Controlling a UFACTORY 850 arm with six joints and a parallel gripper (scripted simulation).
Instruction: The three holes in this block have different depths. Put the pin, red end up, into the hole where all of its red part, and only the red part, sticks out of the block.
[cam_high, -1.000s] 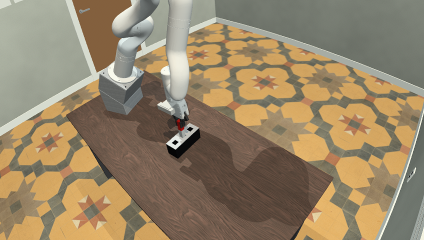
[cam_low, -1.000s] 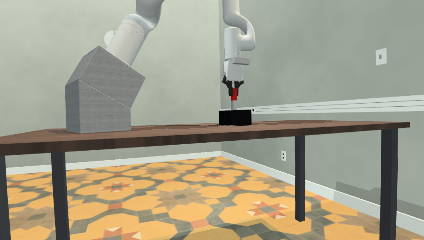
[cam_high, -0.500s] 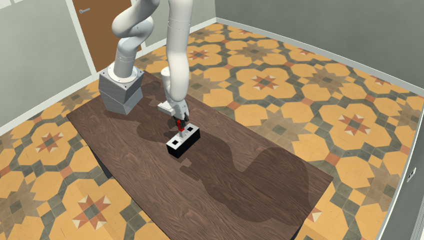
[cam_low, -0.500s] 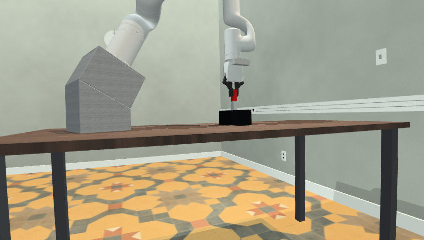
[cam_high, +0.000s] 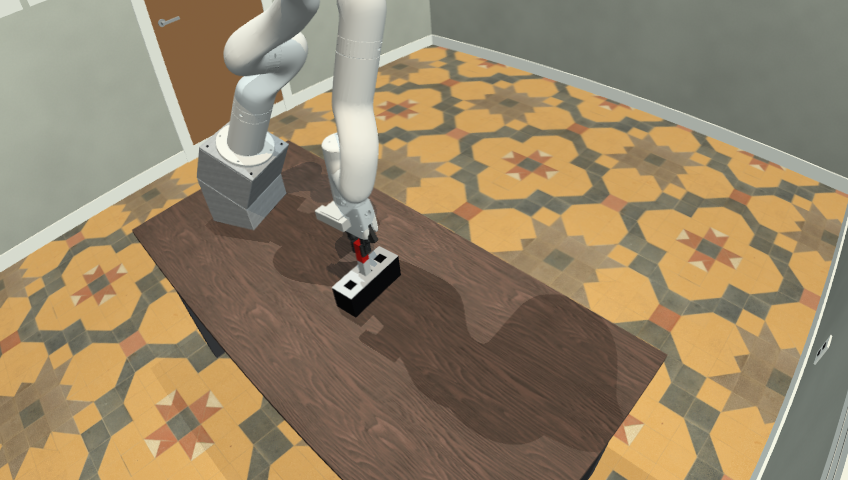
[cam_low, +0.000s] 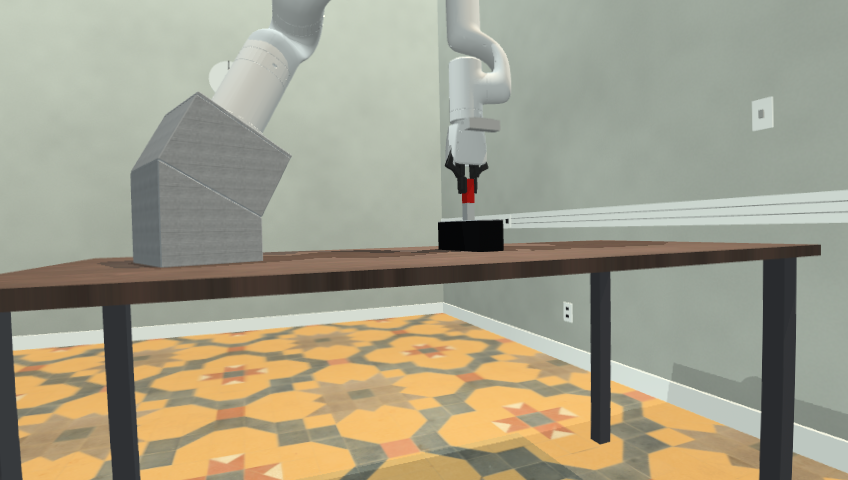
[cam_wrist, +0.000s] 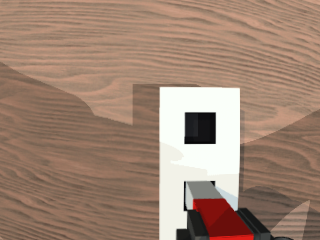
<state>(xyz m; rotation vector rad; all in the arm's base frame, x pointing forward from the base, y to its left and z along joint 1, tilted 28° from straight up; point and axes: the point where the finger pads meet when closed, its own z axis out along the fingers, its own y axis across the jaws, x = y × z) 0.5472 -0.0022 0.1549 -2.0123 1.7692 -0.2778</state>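
- Our claw (cam_low: 468, 185) grips the pin (cam_low: 468, 205) by its red end, upright over the block's (cam_low: 470, 235) middle hole, mid-table (cam_high: 416, 380).
- Grey shaft shows above the block; lowering and release remain.

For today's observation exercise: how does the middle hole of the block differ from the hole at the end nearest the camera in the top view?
The middle hole has the pin standing in it, grey shaft showing above the block; the near end hole is open and dark. The jaws of the gripper, shut on the pin's red end, hang over the middle hole; nothing hangs over the end hole. Both are square openings in the white top.
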